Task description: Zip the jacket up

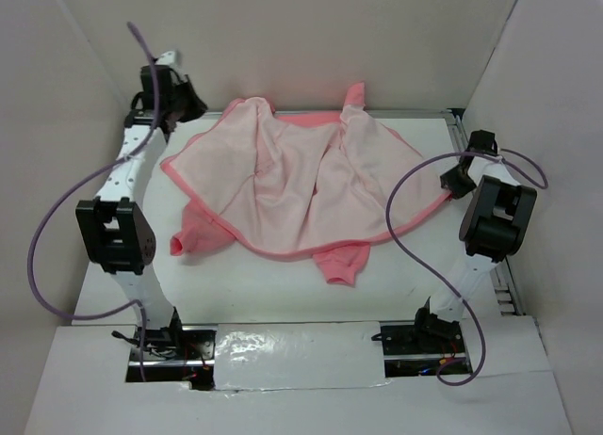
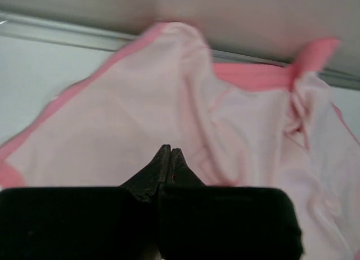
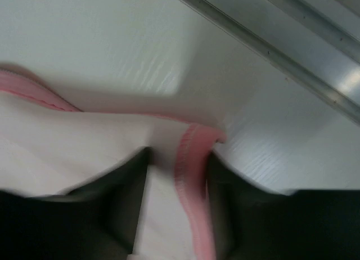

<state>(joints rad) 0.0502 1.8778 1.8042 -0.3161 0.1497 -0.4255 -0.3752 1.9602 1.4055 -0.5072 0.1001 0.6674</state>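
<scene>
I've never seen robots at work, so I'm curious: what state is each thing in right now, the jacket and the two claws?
jacket: unzipped, spread open, pale lining facing up.
left gripper: shut, nothing visible between its fingers, held over the lining.
right gripper: open, one finger on either side of the jacket's pink edge.

Jacket (image 1: 301, 185) lies spread across the middle of the table (image 1: 283, 284). Left gripper (image 1: 187, 101) is at its far-left corner, right gripper (image 1: 458, 178) straddles its right edge.
</scene>
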